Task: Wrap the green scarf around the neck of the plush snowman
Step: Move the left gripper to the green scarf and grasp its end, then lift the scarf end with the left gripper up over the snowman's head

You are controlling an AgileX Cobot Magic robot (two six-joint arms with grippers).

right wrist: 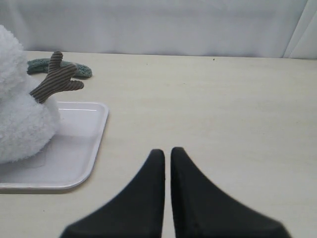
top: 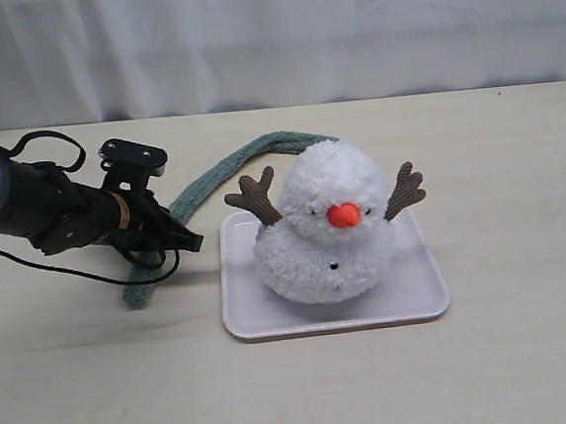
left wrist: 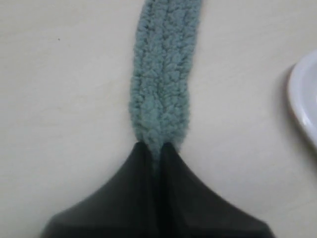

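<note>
Soft even light, blurry wrist close-ups

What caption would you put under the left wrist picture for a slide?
Left claw pinched shut on the green scarf, which lies along the table beside a white tray.

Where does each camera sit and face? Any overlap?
Exterior: off the arms, raised, facing across the table to a white curtain; shows plush snowman on white tray, left arm and left claw.
Left wrist: looks down past the left claw, shut on the green scarf.
Right wrist: low, level across the table; right claw shut, empty.
Shared: all three show green scarf and white tray.
</note>
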